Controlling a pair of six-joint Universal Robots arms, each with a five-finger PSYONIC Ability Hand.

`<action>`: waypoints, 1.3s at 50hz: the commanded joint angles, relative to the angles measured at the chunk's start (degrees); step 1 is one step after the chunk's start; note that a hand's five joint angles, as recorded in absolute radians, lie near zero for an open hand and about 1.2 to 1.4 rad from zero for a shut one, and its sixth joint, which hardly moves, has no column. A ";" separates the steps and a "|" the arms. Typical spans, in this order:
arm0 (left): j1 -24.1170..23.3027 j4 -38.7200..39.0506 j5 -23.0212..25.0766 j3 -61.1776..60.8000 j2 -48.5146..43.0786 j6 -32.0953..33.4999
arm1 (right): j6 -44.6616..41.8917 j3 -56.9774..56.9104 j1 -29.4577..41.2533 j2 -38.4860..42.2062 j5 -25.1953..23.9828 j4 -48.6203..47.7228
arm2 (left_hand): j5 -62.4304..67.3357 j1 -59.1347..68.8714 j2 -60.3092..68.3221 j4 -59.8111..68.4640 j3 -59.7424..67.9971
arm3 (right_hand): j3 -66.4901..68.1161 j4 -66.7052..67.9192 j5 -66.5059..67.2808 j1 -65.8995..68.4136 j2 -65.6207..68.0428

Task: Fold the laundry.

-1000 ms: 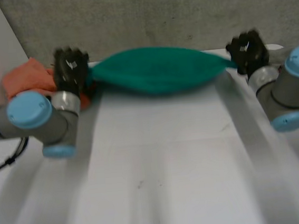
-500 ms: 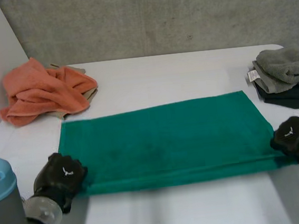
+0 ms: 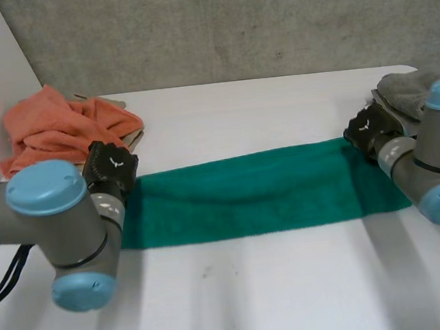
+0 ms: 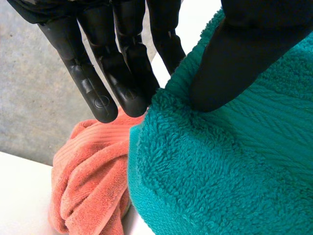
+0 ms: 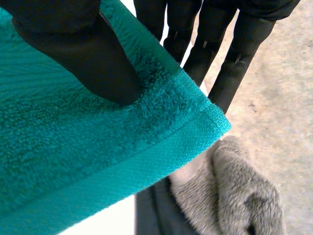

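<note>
Head view. Green towel (image 3: 246, 194): stretched as a long, low band across the middle of the frame, over white table (image 3: 256, 302). Left hand (image 3: 111, 169): at the band's left end, centre left of frame, on the end of left arm (image 3: 50, 220). Right hand (image 3: 369, 131): at the band's right end, centre right of frame, on the end of right arm (image 3: 438, 159). Orange towel (image 3: 61, 133): crumpled heap, upper left of frame, just behind the left hand. Grey towel (image 3: 404, 89): folded, upper right of frame, just behind the right hand. Concrete wall (image 3: 230, 23): across the top of frame.

Left wrist view. Left hand (image 4: 117, 58): pinching a corner of the green towel (image 4: 220, 171), thumb (image 4: 244, 54) pressed on the pile, straight fingers (image 4: 98, 73) behind the edge. Orange towel (image 4: 88, 181): beyond the fingertips, beside the pinched corner.

Right wrist view. Right hand (image 5: 83, 49): pinching the hemmed corner of the green towel (image 5: 73, 147), thumb on top, straight fingers (image 5: 234, 49) behind. Grey towel (image 5: 230, 196): beyond that corner, atop a dark cloth (image 5: 151, 210).
</note>
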 commanded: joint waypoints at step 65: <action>-0.38 -1.09 7.88 -6.09 10.24 -21.31 | 18.85 5.67 -12.24 -0.41 -14.77 8.09 | -54.83 -55.09 -57.80 -57.92 -57.51 | 3.79 3.29 3.41 7.25 4.81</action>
